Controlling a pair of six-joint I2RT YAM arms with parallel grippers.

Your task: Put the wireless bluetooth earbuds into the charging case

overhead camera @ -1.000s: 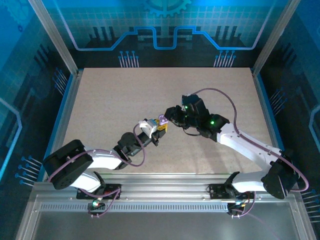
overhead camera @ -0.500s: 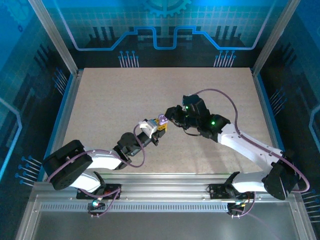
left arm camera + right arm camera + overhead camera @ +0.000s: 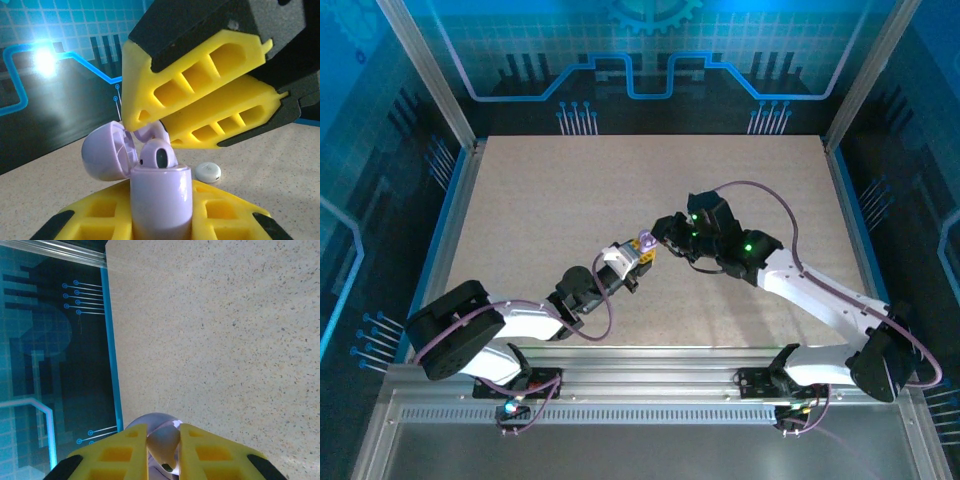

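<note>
Top view: the left gripper (image 3: 641, 253) sits near the middle of the table (image 3: 550, 180). The right gripper (image 3: 660, 234) is at its 2 o'clock, and the two look almost in contact. At this range the thing between them is only a lilac speck.

Left wrist view: the charging case (image 3: 161, 200) stands upright, clamped between the left arm's yellow fingers (image 3: 220, 212). Its base is cut off by the bottom edge. The lid (image 3: 102, 155) is swung open towards 9 o'clock. One earbud (image 3: 159, 156) sits in the case with its head showing above the rim and its stem hidden inside.

The right arm's fingers (image 3: 200, 75) come in from 2 o'clock, their tips just above the open case. They cover most of a second lilac piece.

Right wrist view: those fingers stand narrow with the second earbud (image 3: 162, 450) pinched between them. Its lower end is cut off by the frame. The rounded lilac dome of the case lid shows just behind, at 11 o'clock of the earbud. Whether the second earbud already touches the case cannot be told.

A small white oval piece (image 3: 208, 171) lies on the table beyond the case, at 4 o'clock of the seated earbud. It is too blurred to identify.
</note>
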